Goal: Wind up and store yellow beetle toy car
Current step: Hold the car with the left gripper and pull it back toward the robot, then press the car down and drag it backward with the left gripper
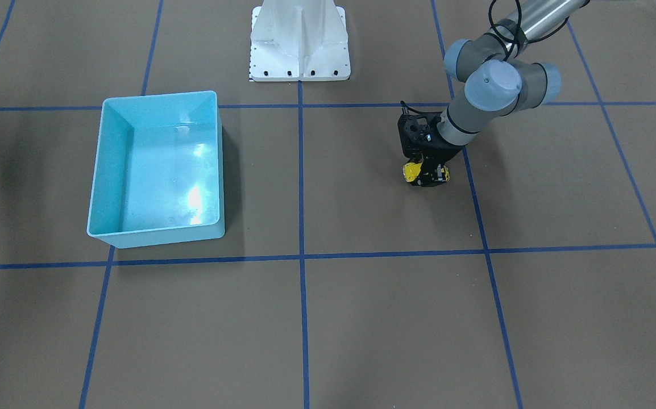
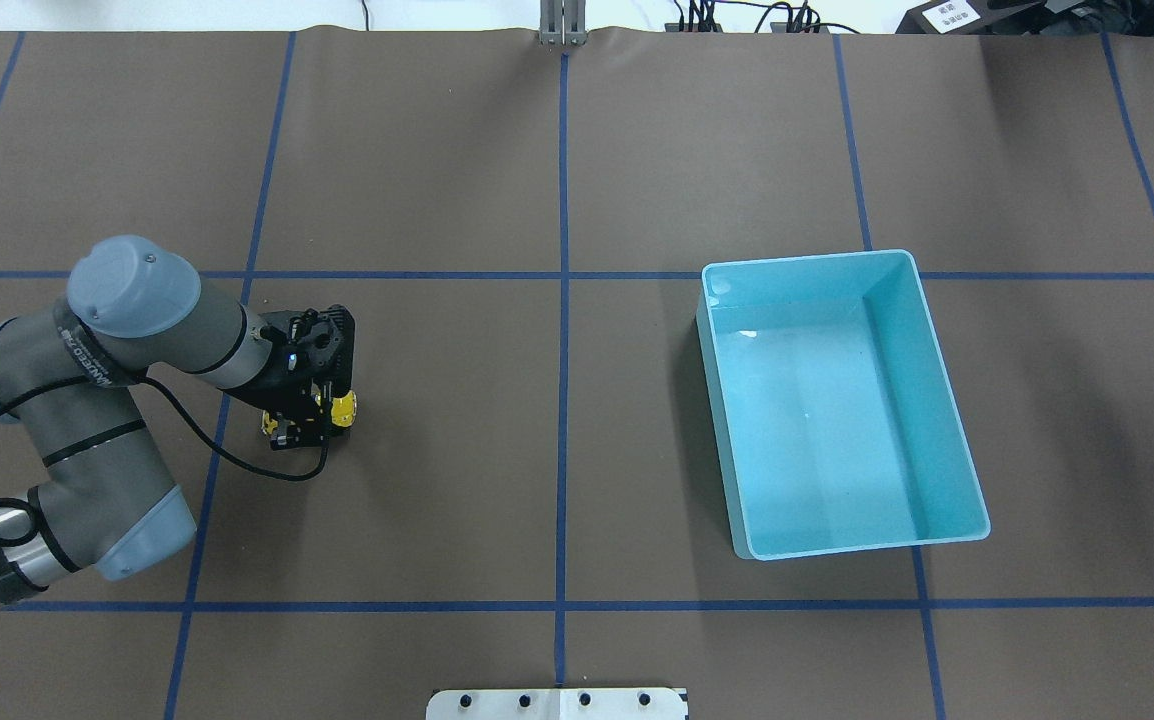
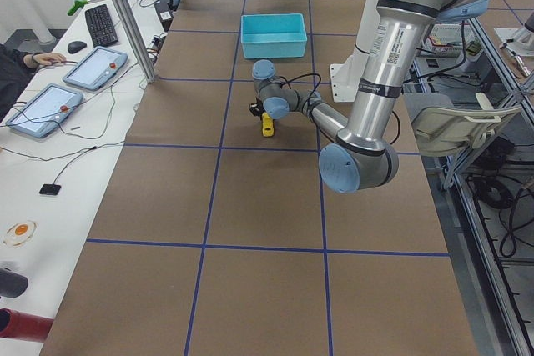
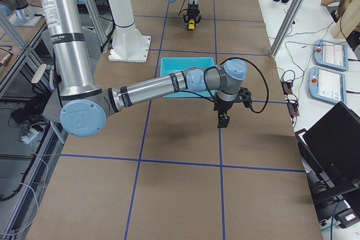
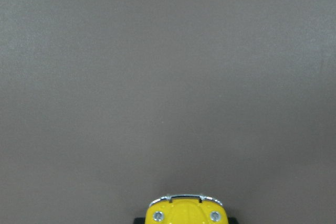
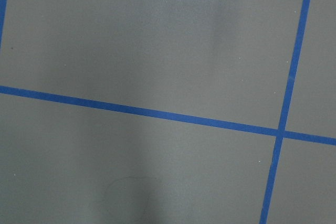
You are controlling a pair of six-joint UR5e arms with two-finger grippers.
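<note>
The yellow beetle toy car (image 1: 412, 171) sits on the brown table, on the robot's left side. My left gripper (image 1: 428, 173) points down over it with its fingers closed across the car's middle, so only the yellow ends show. The car (image 2: 342, 408) also shows in the overhead view under the left gripper (image 2: 302, 420), and its nose (image 5: 184, 212) shows at the bottom of the left wrist view. The light-blue bin (image 2: 807, 258) stands empty on the robot's right side. My right gripper (image 4: 224, 118) hangs above bare table beyond the bin; I cannot tell whether it is open.
Blue tape lines (image 6: 157, 113) grid the brown table. The robot's white base plate (image 1: 299, 40) is at the table's near edge. The bin (image 1: 160, 95) is about two grid cells from the car. Monitors and cables lie off the table's far side (image 3: 83, 81).
</note>
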